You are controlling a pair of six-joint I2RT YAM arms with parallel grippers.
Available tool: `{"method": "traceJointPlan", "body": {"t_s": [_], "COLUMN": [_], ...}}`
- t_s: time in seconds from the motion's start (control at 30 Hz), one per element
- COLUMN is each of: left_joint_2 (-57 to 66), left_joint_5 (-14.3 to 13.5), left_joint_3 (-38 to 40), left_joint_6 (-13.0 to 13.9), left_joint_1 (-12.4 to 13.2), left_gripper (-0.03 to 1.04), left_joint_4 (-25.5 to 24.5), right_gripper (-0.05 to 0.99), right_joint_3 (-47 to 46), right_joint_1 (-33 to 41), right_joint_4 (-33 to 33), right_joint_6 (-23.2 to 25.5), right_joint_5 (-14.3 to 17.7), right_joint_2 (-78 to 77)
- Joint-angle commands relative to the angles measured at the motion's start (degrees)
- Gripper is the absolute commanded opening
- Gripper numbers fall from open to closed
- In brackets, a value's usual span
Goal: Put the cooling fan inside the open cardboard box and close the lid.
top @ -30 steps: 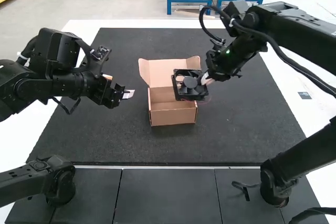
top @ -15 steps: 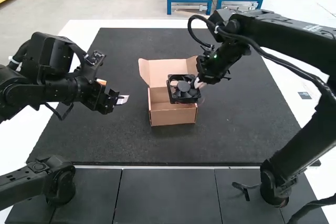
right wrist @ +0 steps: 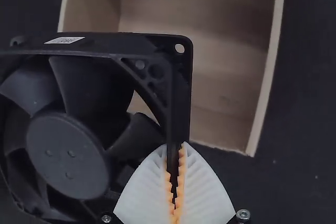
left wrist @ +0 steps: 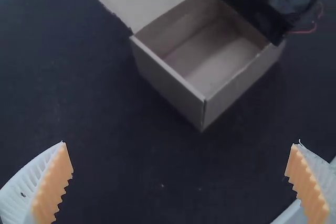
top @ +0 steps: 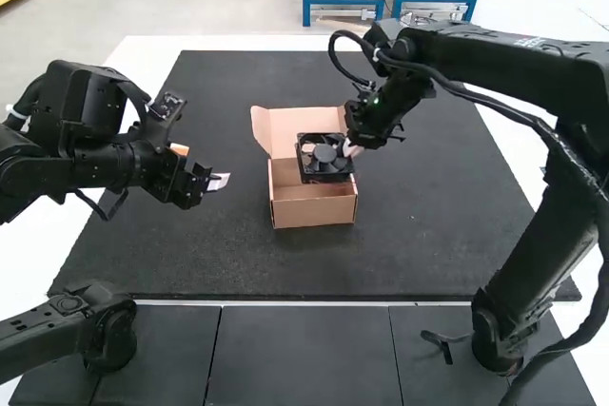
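Right hand pinching cooling fan over open cardboard box, box interior bare, left hand spread wide

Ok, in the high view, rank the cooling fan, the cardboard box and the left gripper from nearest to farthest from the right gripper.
1. Cooling fan: clamped by its edge in the right gripper.
2. Cardboard box: just beneath the fan, lid open.
3. Left gripper: open, well off to the box's left.

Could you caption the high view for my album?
Right hand holds cooling fan over open cardboard box; left hand open nearby.
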Motion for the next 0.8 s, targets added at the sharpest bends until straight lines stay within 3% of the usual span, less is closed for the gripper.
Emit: {"method": "traceJointPlan", "body": {"t_s": [0.0, 0.23, 0.43, 0.77], "left_joint_2": [-0.7, -0.7, -0.7, -0.7], "left_joint_5": [-0.6, -0.6, -0.6, -0.6], "left_joint_3": [-0.4, -0.5, -0.5, -1.0], "left_joint_6": [0.7, 0.7, 0.7, 0.7], "left_joint_1": [0.2, 0.4, 0.4, 0.2], "left_gripper": [0.96, 0.96, 0.96, 0.96], "left_joint_4": [0.6, 1.3, 1.3, 3.4], "right_gripper": [-0.02, -0.02, -0.02, -0.02], "right_joint_3": [2.7, 4.3, 5.6, 6.6], "right_joint_1": [2.3, 4.0, 3.4, 2.9], "right_joint_4": [0.1, 1.6, 3.7, 4.8], "right_joint_6": [1.5, 2.2, 3.7, 4.9], "right_joint_5": [-0.3, -0.3, 4.1, 6.9], "right_joint_2": [0.7, 4.2, 6.9, 10.1]}}
